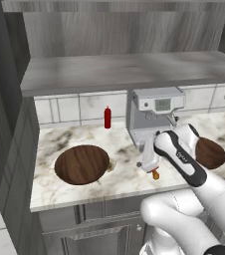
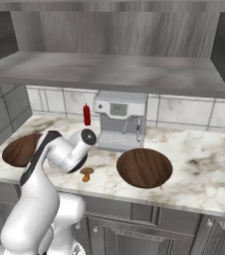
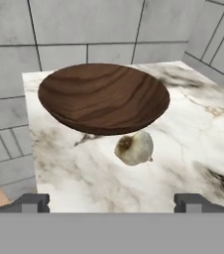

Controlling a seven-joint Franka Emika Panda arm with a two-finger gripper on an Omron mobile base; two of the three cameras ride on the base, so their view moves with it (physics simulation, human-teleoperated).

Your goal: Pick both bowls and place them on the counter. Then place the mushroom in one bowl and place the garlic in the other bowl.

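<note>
Two dark brown wooden bowls stand on the white marble counter. One bowl is at the left, the other bowl at the right, partly behind my arm. The pale garlic lies on the marble, touching the right side of the left bowl. My gripper is open and empty, low over the counter, facing the garlic a short way off. The orange-brown mushroom lies on the counter just under my hand, between the two bowls.
A silver coffee machine stands at the back wall behind my hand, with a red bottle to its left. A grey shelf slab overhangs the counter. The counter ends just left of the left bowl.
</note>
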